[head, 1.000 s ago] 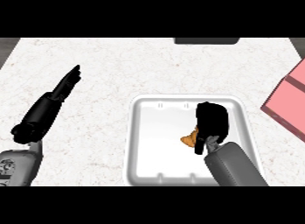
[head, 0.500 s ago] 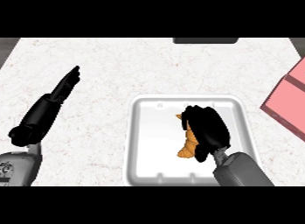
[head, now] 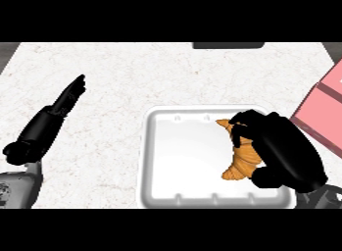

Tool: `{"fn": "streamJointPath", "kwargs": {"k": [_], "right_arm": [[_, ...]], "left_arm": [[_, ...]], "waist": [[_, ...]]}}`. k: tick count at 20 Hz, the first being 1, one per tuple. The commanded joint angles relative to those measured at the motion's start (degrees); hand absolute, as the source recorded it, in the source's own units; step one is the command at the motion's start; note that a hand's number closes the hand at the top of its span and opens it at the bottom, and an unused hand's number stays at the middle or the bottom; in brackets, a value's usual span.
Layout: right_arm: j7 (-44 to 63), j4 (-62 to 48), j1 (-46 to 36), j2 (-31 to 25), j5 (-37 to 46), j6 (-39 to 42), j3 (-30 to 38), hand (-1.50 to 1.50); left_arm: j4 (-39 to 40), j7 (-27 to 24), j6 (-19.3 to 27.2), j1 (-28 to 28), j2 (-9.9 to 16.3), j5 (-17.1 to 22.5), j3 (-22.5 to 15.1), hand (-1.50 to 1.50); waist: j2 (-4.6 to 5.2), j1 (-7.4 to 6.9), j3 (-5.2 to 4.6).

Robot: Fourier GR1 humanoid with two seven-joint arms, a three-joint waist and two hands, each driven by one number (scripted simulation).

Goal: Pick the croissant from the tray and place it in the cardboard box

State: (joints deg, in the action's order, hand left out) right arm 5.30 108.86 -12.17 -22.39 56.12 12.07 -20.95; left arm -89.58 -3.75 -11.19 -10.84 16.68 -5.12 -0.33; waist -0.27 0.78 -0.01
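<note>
An orange-brown croissant (head: 242, 158) is held above the right half of the white tray (head: 177, 162). My right hand (head: 280, 149) sits over its right side, fingers curled onto the croissant's upper end and thumb by its lower end. Part of the pastry is hidden under the palm. The pink box (head: 332, 108) stands at the right edge, only partly in view. My left hand (head: 54, 115) rests open on the left of the counter, fingers straight and pointing away.
The white speckled counter (head: 152, 73) stretches around the tray. A dark object (head: 228, 45) sits at the far edge, top centre. The pink box's wall lies close to the tray's right rim.
My right hand has moved up and to the right with its fingers closed round the croissant, which now shows more on its left side. The left hand has not moved.
</note>
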Motion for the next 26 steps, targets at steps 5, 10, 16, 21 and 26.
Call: {"fn": "streamJointPath", "kwargs": {"k": [5, 10, 16, 21, 26], "right_arm": [[11.15, 11.49, -0.75, 2.30, -9.50, 2.63, 18.33, 1.50], [15.02, 4.39, -6.45, 2.17, -12.30, 1.56, 28.65, 1.50], [8.43, -8.21, -10.88, -6.55, -20.05, 3.38, 42.72, 1.50], [0.59, -25.56, -15.40, -14.53, -14.41, 2.74, 41.40, 1.50], [-1.81, -35.43, -14.70, -20.63, -16.24, 13.29, 41.01, 1.50]], "left_arm": [[0.70, -0.06, -0.02, -0.61, -0.04, -0.42, 0.65, 0.00], [-0.14, -0.03, -0.32, -0.31, -1.54, -0.66, -0.62, 0.00], [1.29, 0.72, -1.94, -2.73, -0.62, 0.26, 1.09, 0.00], [0.45, 0.64, -1.24, -1.69, -1.87, -0.79, 0.26, 0.00], [2.05, -1.10, -0.34, -1.64, -2.36, -2.52, -0.25, 0.00]], "waist": [[0.08, 0.42, -0.01], [0.26, -0.74, 0.01], [0.29, -0.71, 0.04], [0.55, -1.60, 0.03], [0.69, -1.33, 0.00]]}}
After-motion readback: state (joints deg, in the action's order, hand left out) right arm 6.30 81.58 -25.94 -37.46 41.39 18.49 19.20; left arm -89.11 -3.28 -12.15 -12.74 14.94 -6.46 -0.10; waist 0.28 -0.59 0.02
